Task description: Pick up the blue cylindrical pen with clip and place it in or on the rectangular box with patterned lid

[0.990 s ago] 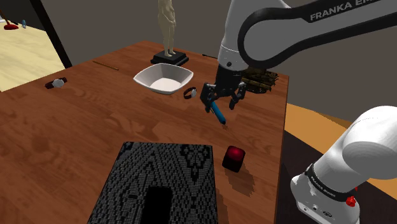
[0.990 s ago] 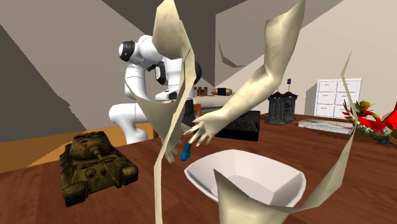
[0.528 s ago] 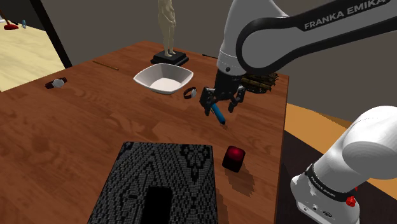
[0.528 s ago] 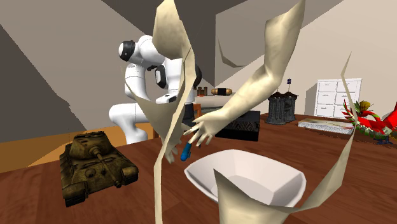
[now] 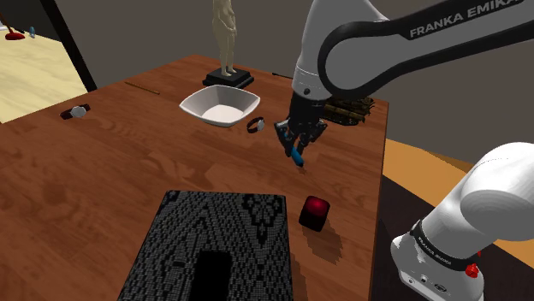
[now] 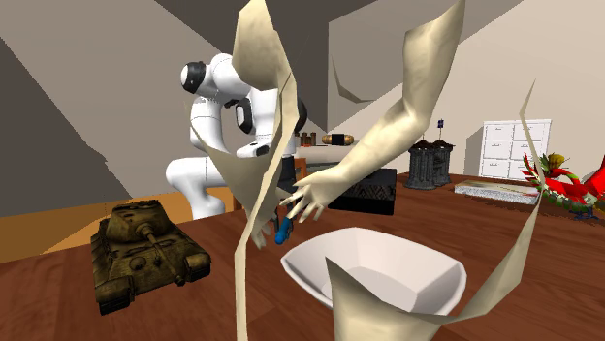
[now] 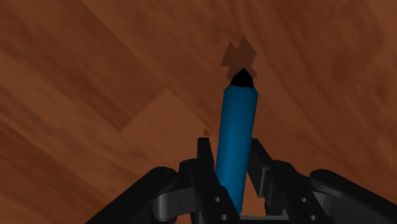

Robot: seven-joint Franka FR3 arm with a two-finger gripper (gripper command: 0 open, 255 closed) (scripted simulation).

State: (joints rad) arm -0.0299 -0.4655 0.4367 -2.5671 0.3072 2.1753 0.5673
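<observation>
The jaws are closed narrowly on the pen (image 7: 236, 130), which is clasped at one end by the gripper (image 7: 233, 181), its tip pointed at the table (image 7: 89, 89). Whether the tip touches the wood cannot be told. A red-topped cube (image 5: 314, 212) is set nearer, and the box (image 5: 214, 244) lies well apart, near and to the shoulder view's left. A bowl (image 5: 220, 107) is seen farther left.

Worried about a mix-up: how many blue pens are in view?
1. The blue pen is clasped in the gripper, over the table, to the white bowl's right in the shoulder view. Others could hide behind the arm.
</observation>
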